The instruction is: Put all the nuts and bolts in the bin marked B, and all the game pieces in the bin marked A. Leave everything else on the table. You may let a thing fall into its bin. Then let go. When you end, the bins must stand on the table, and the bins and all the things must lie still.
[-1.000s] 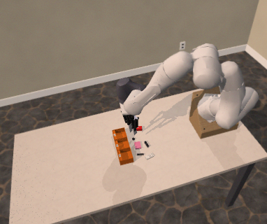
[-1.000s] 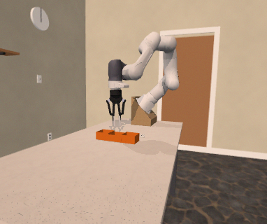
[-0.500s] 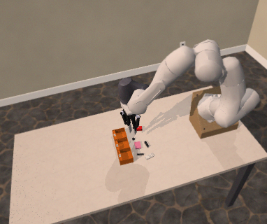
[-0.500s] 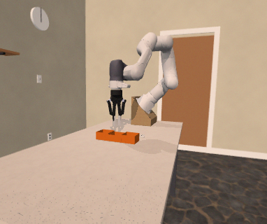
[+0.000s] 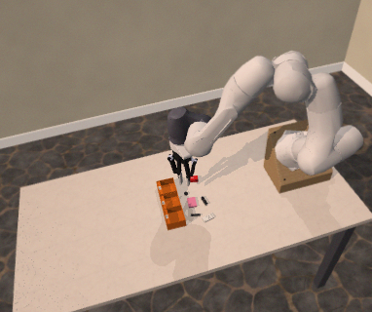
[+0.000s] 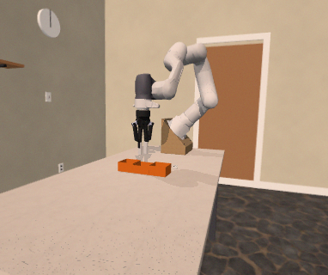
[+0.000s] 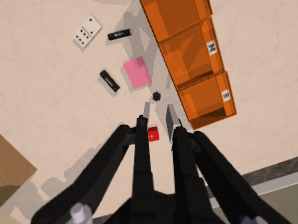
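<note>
My gripper (image 5: 184, 181) (image 6: 143, 150) (image 7: 158, 110) is partly open and empty, pointing down above the table beside bin B. Bin B (image 5: 166, 185) (image 7: 202, 102) is the end section of an orange three-part tray. Bin A (image 5: 175, 220) (image 7: 175, 12) is at its other end, its label outside the wrist view. A small black nut-like piece (image 5: 186, 193) (image 7: 156, 96) lies just beyond the fingertips in the wrist view. A white domino (image 5: 208, 217) (image 7: 87, 32) lies farther off. A red piece (image 5: 194, 178) (image 7: 153, 134) shows partly behind the fingers.
The middle bin M (image 7: 190, 60) joins A and B. A pink square (image 5: 192, 202) (image 7: 137, 73) lies beside the tray. Two dark oblong pieces, one (image 5: 196, 214) (image 7: 119, 34) near the domino and another (image 5: 204, 200) (image 7: 109, 81) beside the pink square, are too small to identify.
</note>
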Available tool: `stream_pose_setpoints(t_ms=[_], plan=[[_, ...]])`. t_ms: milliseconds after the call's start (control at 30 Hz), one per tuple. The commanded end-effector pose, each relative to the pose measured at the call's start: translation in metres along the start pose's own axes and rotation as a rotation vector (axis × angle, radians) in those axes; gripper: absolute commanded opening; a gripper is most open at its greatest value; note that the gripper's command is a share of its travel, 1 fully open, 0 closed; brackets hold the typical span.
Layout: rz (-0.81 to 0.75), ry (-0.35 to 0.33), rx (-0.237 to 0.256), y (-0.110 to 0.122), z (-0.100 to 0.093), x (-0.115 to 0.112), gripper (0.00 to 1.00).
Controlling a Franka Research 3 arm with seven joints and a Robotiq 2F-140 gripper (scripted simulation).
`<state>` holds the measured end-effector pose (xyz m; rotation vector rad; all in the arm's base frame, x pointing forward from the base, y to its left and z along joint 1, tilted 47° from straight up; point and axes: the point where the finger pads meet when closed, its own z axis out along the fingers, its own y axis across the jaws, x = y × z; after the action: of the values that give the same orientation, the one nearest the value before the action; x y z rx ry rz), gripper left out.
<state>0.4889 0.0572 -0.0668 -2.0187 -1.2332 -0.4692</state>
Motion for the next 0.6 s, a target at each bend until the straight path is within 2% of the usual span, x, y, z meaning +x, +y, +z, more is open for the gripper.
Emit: stream_pose_setpoints(t_ms=[0,567], plan=[[-0.03,-0.003,-0.004,0.0004,0.0001,0.0014,0.19],[-0.03,-0.003,-0.004,-0.0011,0.0001,0.0033,0.19]])
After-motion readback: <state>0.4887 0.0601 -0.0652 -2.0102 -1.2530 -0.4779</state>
